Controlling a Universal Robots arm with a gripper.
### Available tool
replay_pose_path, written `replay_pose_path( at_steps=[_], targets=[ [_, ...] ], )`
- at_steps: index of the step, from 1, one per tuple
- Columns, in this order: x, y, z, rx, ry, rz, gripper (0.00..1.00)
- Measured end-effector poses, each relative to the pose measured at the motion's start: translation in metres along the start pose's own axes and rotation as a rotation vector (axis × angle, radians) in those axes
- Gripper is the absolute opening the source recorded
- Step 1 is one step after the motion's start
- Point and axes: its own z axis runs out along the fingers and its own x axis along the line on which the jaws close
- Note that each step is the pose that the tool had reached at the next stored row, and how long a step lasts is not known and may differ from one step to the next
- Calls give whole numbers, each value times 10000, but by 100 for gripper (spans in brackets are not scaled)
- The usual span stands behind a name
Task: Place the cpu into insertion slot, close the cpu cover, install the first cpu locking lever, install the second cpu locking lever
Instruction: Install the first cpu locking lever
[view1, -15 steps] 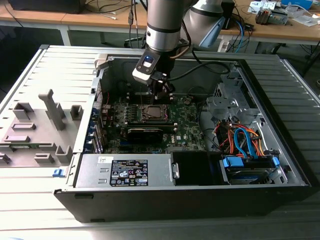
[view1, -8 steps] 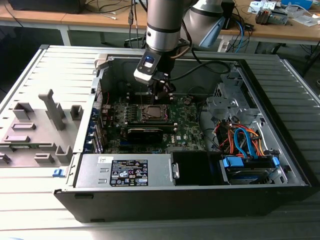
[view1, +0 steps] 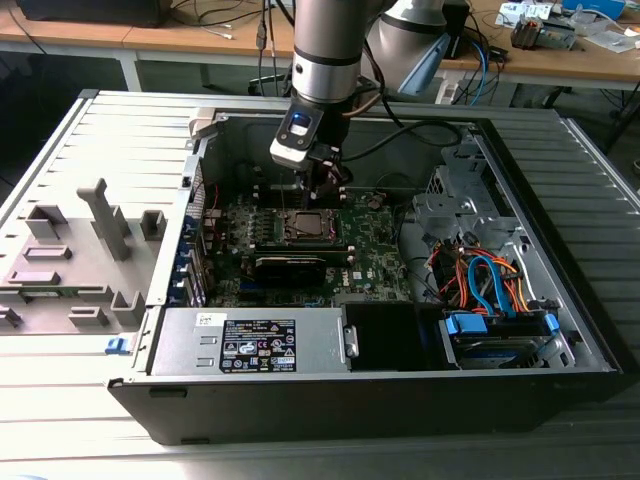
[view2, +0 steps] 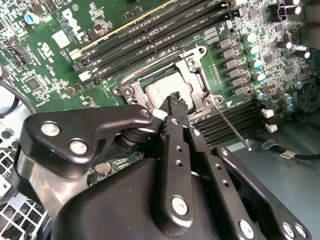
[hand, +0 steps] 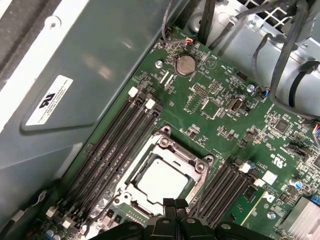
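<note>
Tool (hand: 174, 203) pressed together, empty — blunt pusher, likely — at cpu cover (hand: 175, 149) edge; cover down, framing seated cpu (hand: 162, 181); locking lever (view2: 230, 126) beside cover, sticking out unlatched.

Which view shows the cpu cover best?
The first wrist view: the cpu cover lies flat, the cpu showing through its cut-out, nearly the whole frame visible. In the second wrist view the gripper hides one edge. The exterior view shows it from afar, beneath the gripper.
</note>
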Motion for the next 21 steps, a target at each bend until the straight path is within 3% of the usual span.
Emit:
replay_pose_path(
  at_steps=[16, 18, 21],
  targets=[
    [0, 0, 0, -16, -35, -568, 11],
    [0, 0, 0, -30, -65, -1069, 11],
    [0, 0, 0, -34, -74, -1221, 11]
  ],
)
